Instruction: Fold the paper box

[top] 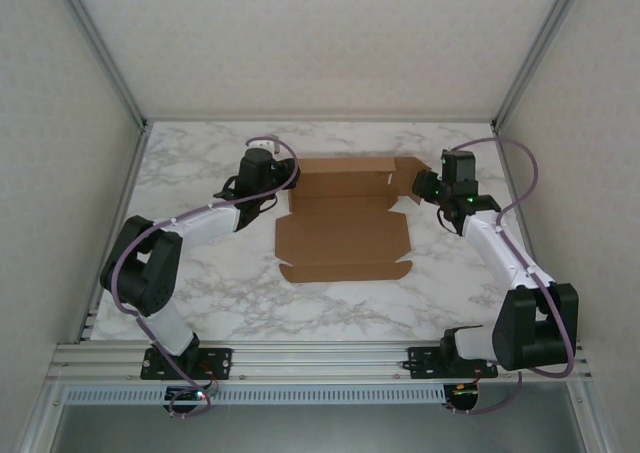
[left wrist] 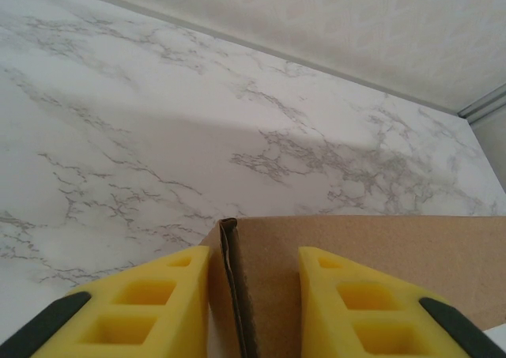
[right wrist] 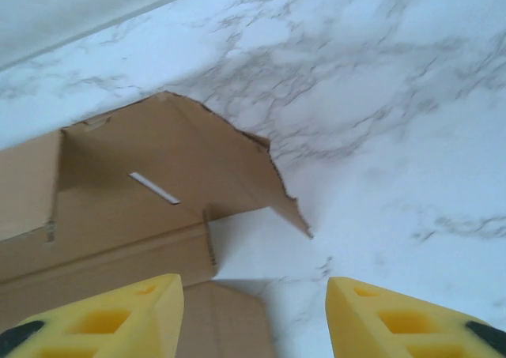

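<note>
Paper box (top: 345,235) mostly flat on table (top: 200,163) (left fingers (left wrist: 134,310) astride raised flap (left wrist: 232,279))

Bright, even overhead light; soft shadows; sharp focus.

White marble-patterned table (top: 200,293), pale textured walls (top: 320,33)

A white bench with grey marble veining (top: 200,293) forms the base of a boxed enclosure. Pale, finely textured wall panels (top: 320,43) close it in at the back and on both sides, meeting the bench along a thin grey seam. Slim silver aluminium posts (top: 100,48) run up the two back corners. Ribbed aluminium rails (top: 320,358) cross the near edge. The light is soft and even, and the shadows on the marble are faint.
</note>
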`<action>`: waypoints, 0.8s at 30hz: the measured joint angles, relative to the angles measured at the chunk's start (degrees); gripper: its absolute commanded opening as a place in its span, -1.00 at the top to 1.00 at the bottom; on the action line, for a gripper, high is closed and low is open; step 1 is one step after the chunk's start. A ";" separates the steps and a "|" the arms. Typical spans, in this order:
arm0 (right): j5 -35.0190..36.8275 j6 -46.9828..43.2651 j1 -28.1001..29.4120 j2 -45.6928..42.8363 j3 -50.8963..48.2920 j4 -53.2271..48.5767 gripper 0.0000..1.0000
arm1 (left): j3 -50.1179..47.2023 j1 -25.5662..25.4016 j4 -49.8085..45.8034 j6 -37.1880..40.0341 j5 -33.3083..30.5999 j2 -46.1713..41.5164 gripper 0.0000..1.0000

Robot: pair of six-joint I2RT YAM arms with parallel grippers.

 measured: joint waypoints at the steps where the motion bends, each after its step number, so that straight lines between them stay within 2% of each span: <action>1: 0.94 -1.64 0.00 0.46 -0.09 0.17 -0.10 | 0.00 0.00 0.00 -0.04 0.00 0.00 0.38; 7: 2.38 -8.79 -0.13 9.60 1.22 1.55 -0.13 | 0.00 0.00 -0.02 -0.46 0.00 0.00 0.38; 14: -2.67 -13.46 -0.28 17.53 6.34 2.69 0.05 | 0.02 0.00 -0.13 -0.44 0.00 0.00 0.39; 17: -4.22 -14.80 -0.28 19.45 9.29 3.39 0.21 | 0.24 0.11 -0.39 -0.44 -0.02 0.02 0.39; 22: -5.88 -16.59 -0.28 20.79 11.13 3.54 0.63 | 0.90 0.48 -1.46 -0.44 0.00 0.09 0.38; 24: -6.27 -16.96 -0.28 20.79 11.13 3.56 0.72 | 1.22 0.72 -2.05 -0.44 0.04 0.11 0.37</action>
